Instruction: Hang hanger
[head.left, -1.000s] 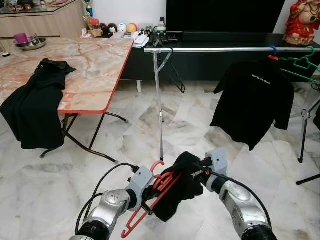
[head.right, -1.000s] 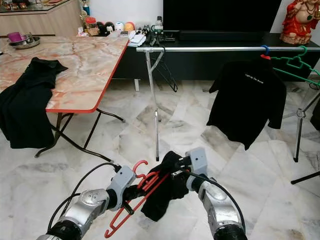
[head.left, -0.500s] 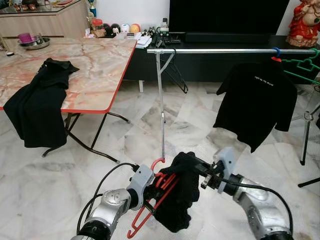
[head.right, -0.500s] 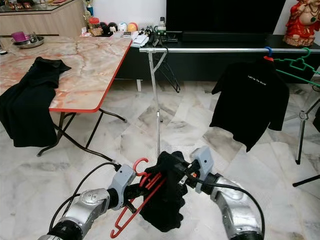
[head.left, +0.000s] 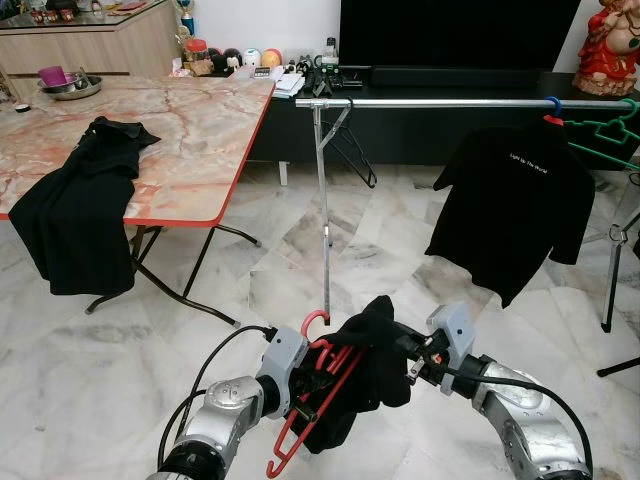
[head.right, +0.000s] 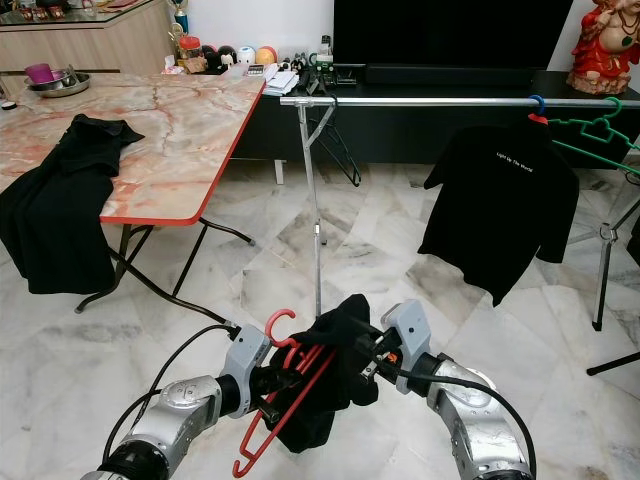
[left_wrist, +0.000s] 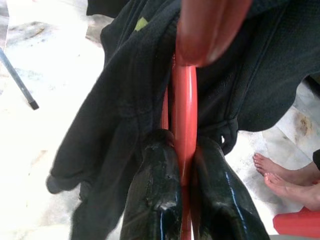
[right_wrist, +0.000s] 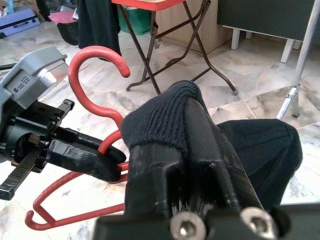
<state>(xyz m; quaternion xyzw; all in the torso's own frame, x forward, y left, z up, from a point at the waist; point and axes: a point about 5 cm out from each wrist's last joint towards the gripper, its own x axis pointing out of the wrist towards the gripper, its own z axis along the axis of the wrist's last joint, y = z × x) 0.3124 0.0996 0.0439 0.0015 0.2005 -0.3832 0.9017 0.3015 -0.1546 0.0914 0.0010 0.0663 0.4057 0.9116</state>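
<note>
A red hanger (head.left: 312, 392) is low in front of me, hook up, with my left gripper (head.left: 300, 385) shut on its neck; in the left wrist view both black fingers (left_wrist: 152, 200) clamp the red bar (left_wrist: 184, 130). A black garment (head.left: 365, 365) is bunched over the hanger. My right gripper (head.left: 405, 352) is shut on a fold of that garment, seen as a dark ribbed edge (right_wrist: 165, 117) pinched between its fingers. Ahead stands a silver clothes rail (head.left: 450, 102) with a black T-shirt (head.left: 515, 205) hanging on it.
A marble-top folding table (head.left: 170, 140) with a red edge stands on the left, and a black garment (head.left: 75, 215) hangs off it. Green hangers (head.left: 605, 135) and an empty black hanger (head.left: 345, 145) are on the rail. A person's bare feet (left_wrist: 282, 175) are nearby. Marble floor lies between me and the rail.
The garment is pulled up higher and more bunched on the hanger, and my right gripper has shifted slightly with it. The left gripper keeps its hold.
</note>
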